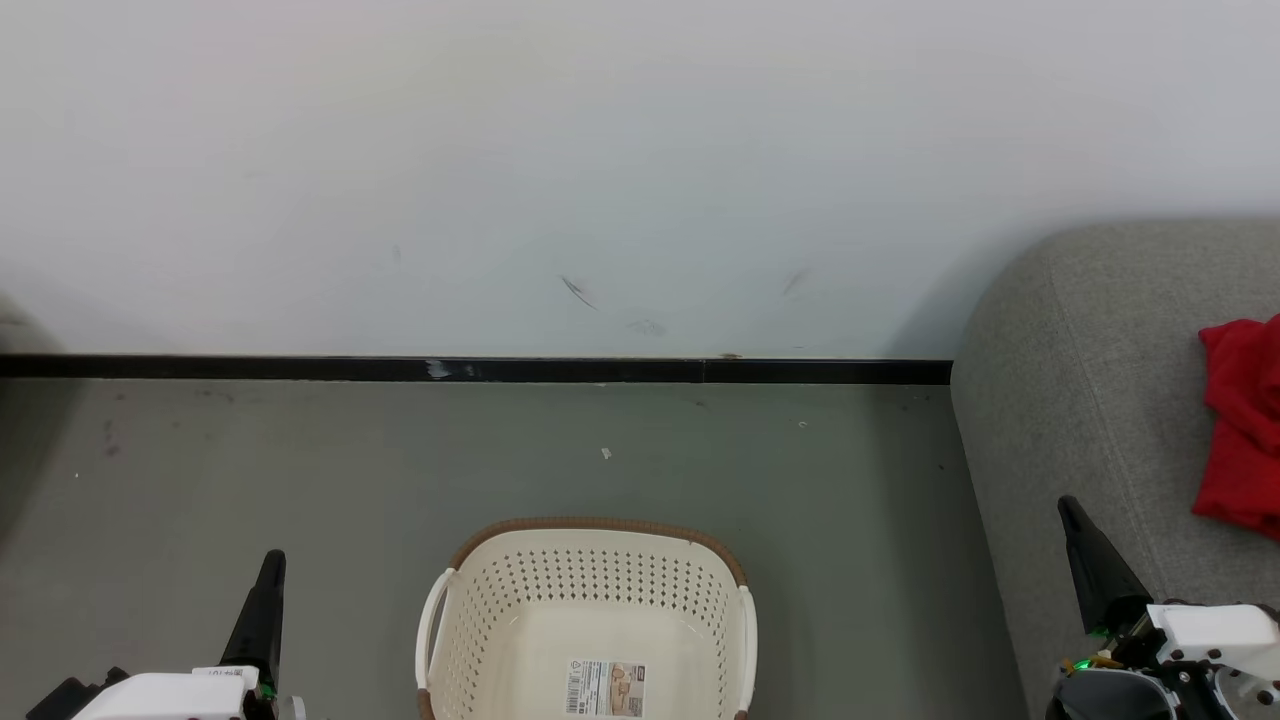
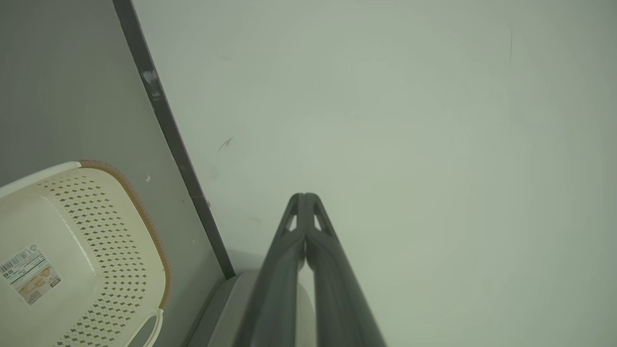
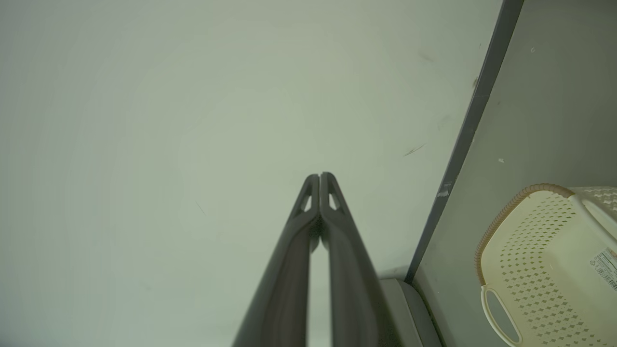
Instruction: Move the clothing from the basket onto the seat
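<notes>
Basket apparently emptied: the cream-white perforated plastic laundry basket (image 1: 590, 585) with a brown woven-look rim stands on the grey floor (image 1: 300, 470), a white wall (image 1: 600, 150) and black skirting strip (image 1: 300, 367) behind it. The part of its bottom that shows is bare except for a printed paper label (image 1: 606, 688).

The bright red soft fabric clothing (image 1: 1240, 420) lies to the right of the basket and farther back, on the large grey fabric-upholstered sofa (image 1: 1080, 400). The cloth runs off the picture's edge, so whether it is one garment or two cannot be told.

The left gripper (image 1: 272, 570) hangs low to the left of the basket. The right gripper (image 1: 1075, 520) is to the basket's right, against the sofa's near face. In each wrist view the two long dark fingers meet tip to tip with nothing between them.

The moving looks finished, so what remains is probably a check. The basket's near end is cut off at the bottom of the head view, and a look straight down into it would confirm that nothing red is left. A glance to the right of the basket would show whether the cloth sits well on the seat or hangs off an edge.

If a garment is still inside, the fingers would need to part above the rim and come down between the white side handles (image 1: 433, 610). They should stay clear of the perforated walls, because so light a basket would likely slide or tip.
</notes>
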